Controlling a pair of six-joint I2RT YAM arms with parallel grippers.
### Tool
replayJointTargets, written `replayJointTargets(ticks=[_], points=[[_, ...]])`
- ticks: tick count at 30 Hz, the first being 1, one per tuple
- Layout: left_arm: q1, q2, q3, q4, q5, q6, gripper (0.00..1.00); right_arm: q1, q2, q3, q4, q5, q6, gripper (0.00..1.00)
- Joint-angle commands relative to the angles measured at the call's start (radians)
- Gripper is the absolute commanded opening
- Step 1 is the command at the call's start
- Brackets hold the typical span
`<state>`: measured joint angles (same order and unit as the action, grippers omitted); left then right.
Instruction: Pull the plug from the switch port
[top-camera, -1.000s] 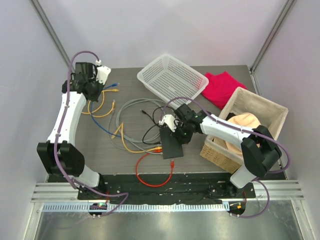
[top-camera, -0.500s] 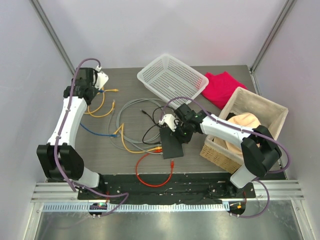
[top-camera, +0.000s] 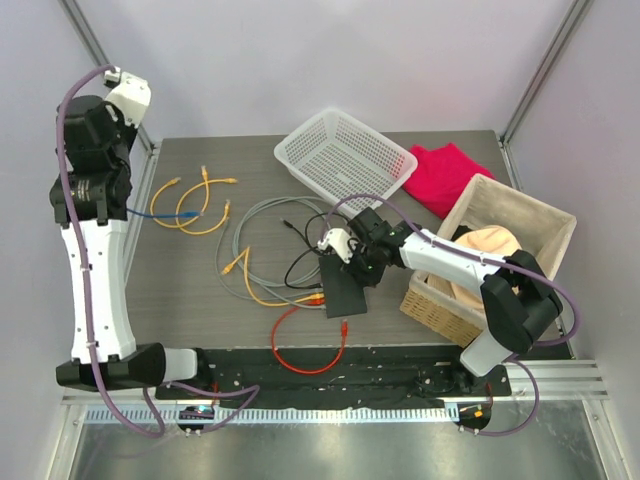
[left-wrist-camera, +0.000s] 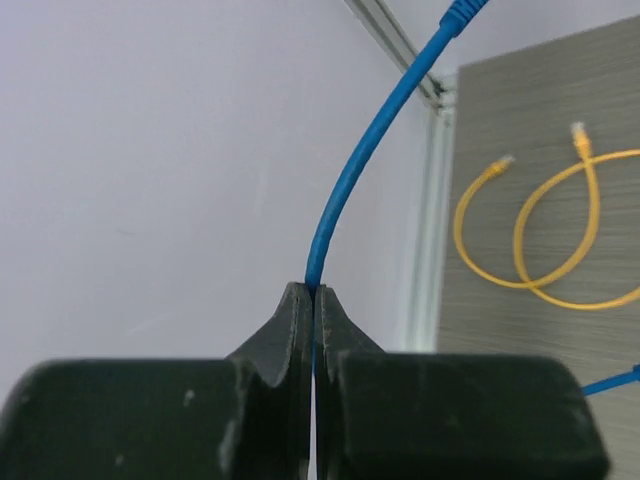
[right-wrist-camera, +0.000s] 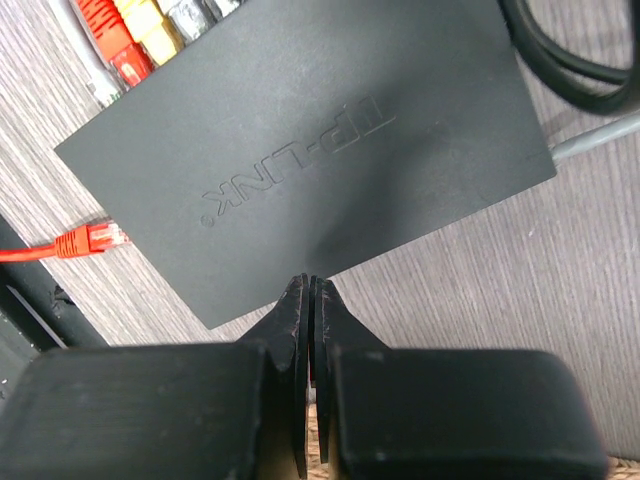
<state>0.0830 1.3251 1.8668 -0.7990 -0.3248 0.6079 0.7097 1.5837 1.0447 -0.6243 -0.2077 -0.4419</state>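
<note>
The switch (top-camera: 344, 287) lies flat on the table (top-camera: 180, 290) just right of centre in the top view, with red, yellow and grey plugs seated in the ports (right-wrist-camera: 140, 25) along its edge. The right gripper (right-wrist-camera: 311, 284) has its fingers pressed together with nothing between them. The tips are at the switch's near edge, but the pictures do not show whether they bear down on it.

The left gripper (left-wrist-camera: 313, 292) is raised high in the upper left of the top view and pinches the blue cable (left-wrist-camera: 345, 180) at the very tips. The blue plug (left-wrist-camera: 462, 10) hangs free, and no blue line reaches the switch, so the pull looks done.

The thin pinch is the first risk. The round cable sits at the very end of the fingers, so a quick swing could let it slide out. It might then fall past the rail at the left edge of the table, out of reach.

The dangling length could also drag across the yellow cables (left-wrist-camera: 535, 286) below and hook one.

On the other side, if the right gripper slips off the edge or shoves sideways, the light switch could skate. That would tug the seated plugs, or run over the loose red plug (right-wrist-camera: 95, 238) beside it.
</note>
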Motion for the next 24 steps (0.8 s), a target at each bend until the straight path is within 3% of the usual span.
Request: replayJointTargets(ticks=[1, 2, 3, 6, 7, 9, 12, 20, 24], points=[[0.003, -0.028, -0.182, 0.038, 0.025, -0.461, 0.00, 0.004, -0.007, 0.046, 0.031, 0.005, -0.012, 0.03], [0.004, -0.049, -0.231, 0.046, 0.041, -0.546, 0.00, 0.004, -0.013, 0.041, 0.032, 0.008, -0.015, 0.03], [0.011, -0.067, -0.283, 0.053, 0.081, -0.727, 0.00, 0.004, -0.017, 0.031, 0.034, 0.008, -0.015, 0.03], [0.026, -0.238, -0.613, 0.286, 0.130, -0.966, 0.00, 0.004, -0.033, 0.009, 0.032, 0.011, -0.017, 0.03], [0.024, -0.318, -0.776, 0.467, 0.151, -0.982, 0.00, 0.004, -0.039, 0.005, 0.031, 0.014, -0.017, 0.03], [0.024, -0.349, -0.889, 0.604, 0.156, -1.016, 0.00, 0.004, -0.047, -0.005, 0.026, 0.019, -0.017, 0.03], [0.055, -0.256, -0.896, 0.577, 0.099, -1.143, 0.00, 0.004, -0.056, -0.012, 0.020, 0.031, -0.023, 0.03], [0.234, -0.049, -0.888, 0.659, 0.156, -1.705, 0.00, 0.004, -0.045, -0.011, 0.009, 0.054, -0.040, 0.03], [0.273, 0.000, -0.945, 0.711, 0.150, -1.755, 0.00, 0.004, -0.016, 0.012, 0.011, 0.056, -0.049, 0.03]])
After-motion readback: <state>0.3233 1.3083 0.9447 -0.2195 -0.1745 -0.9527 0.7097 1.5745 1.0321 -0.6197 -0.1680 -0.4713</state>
